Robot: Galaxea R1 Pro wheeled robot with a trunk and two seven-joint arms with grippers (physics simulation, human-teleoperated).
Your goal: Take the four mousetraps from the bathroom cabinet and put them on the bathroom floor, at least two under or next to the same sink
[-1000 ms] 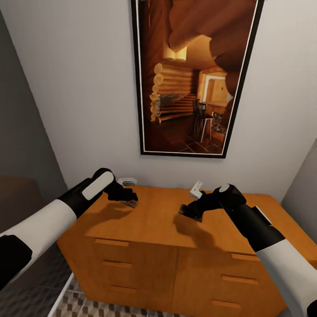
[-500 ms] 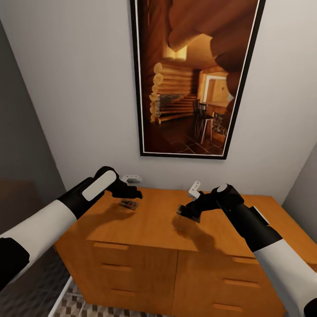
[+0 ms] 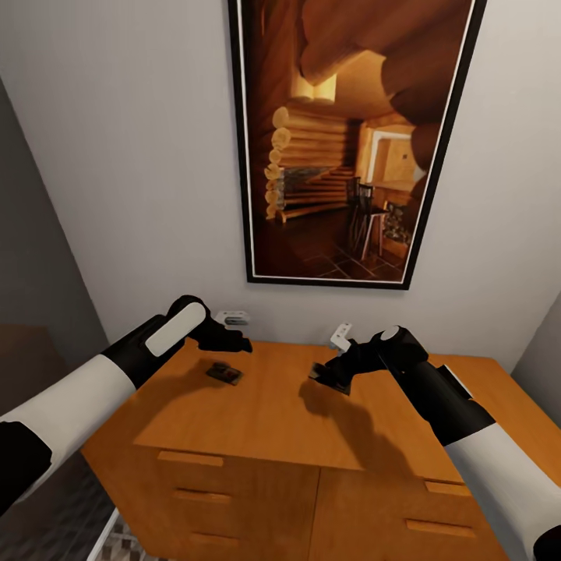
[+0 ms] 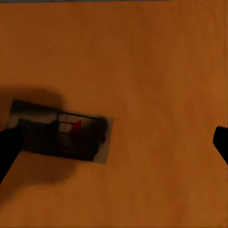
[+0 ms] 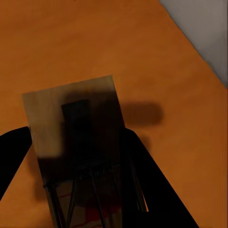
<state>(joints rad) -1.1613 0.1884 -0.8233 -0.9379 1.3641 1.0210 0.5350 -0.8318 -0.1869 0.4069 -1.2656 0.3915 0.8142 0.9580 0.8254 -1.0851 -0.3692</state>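
On the flat top of the orange-brown cabinet [image 3: 265, 405] lies one mousetrap [image 3: 224, 373], a dark flat slab with wire parts and a red spot [image 4: 61, 137]. My left gripper [image 3: 240, 344] hovers just above and behind it, open, with its fingers [image 4: 7, 149] spread wide to either side. A second mousetrap [image 5: 78, 137] is held a little above the cabinet top by my right gripper [image 3: 321, 375], which is shut on it. The other mousetraps and the sink are out of view.
A tall framed picture of a log cabin [image 3: 347, 140] hangs on the white wall behind the cabinet. Two small white fittings [image 3: 231, 317] [image 3: 340, 335] are parts of my own wrists. Drawer handles [image 3: 184, 457] face me. A strip of patterned floor [image 3: 117, 545] is visible at the lower left.
My left gripper has lifted off the mousetrap, which now lies alone on the cabinet top. The right gripper still holds its trap. The camera has shifted, so the cabinet sits lower in view.
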